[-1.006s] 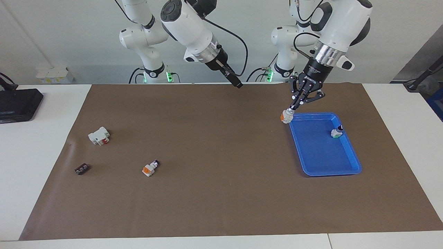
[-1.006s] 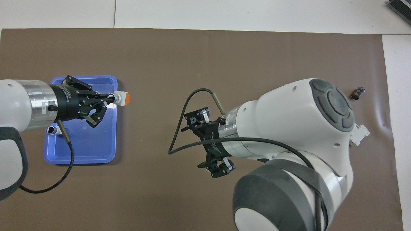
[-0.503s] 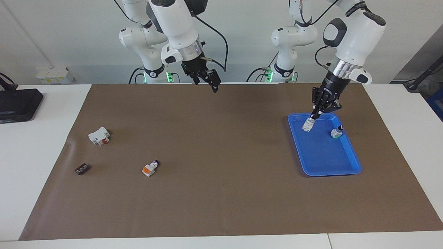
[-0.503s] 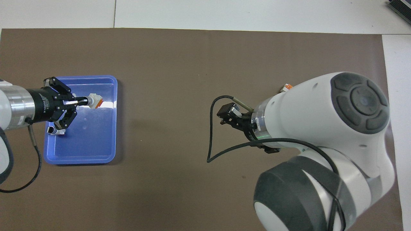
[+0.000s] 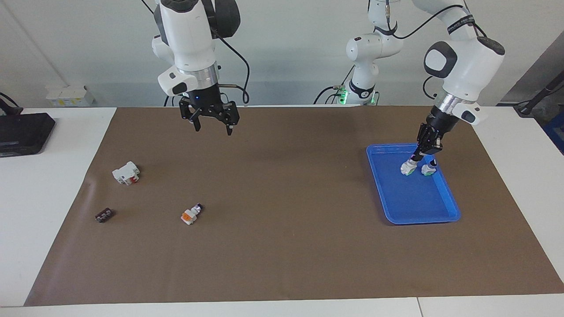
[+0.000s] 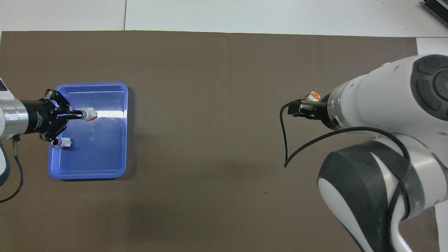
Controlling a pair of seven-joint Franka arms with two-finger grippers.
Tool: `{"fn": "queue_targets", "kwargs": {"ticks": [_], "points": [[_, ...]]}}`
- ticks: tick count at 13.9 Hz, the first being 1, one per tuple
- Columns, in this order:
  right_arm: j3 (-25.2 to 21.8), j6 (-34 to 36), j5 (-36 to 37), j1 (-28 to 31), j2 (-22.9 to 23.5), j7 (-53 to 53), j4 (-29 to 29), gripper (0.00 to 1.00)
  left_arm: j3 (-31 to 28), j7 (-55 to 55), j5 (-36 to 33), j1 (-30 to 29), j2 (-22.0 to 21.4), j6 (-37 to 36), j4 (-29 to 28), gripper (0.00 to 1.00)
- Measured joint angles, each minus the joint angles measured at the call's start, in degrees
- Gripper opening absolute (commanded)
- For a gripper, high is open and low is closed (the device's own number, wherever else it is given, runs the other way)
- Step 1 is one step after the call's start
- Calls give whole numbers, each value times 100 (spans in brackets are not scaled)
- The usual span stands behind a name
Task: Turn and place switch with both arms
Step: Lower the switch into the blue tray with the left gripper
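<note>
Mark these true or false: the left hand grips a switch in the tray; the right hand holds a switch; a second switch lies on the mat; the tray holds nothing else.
1. The left hand is shut on a switch inside the blue tray. True.
2. The right hand holds a switch. False: it is open and holds nothing, up over the mat.
3. A second orange switch lies on the mat. True.
4. The tray holds nothing else. False: a green-ended switch lies beside the held one.
</note>
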State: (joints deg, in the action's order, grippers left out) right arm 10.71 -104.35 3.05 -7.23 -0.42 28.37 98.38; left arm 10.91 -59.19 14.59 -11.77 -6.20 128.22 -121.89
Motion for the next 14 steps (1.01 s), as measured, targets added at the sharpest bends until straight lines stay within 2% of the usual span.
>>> {"fn": "queue_targets", "kwargs": {"ticks": [3, 8, 14], "points": [[-3, -118, 81, 236, -4, -448, -13, 100, 9, 992, -452, -5, 244, 114, -2, 0], [-29, -97, 90, 599, -77, -999, -135, 100, 7, 3135, -648, -137, 434, 154, -35, 0], [-102, 706, 90, 1156, -191, -1840, -496, 100, 8, 4939, -789, -215, 526, 125, -311, 0]]}}
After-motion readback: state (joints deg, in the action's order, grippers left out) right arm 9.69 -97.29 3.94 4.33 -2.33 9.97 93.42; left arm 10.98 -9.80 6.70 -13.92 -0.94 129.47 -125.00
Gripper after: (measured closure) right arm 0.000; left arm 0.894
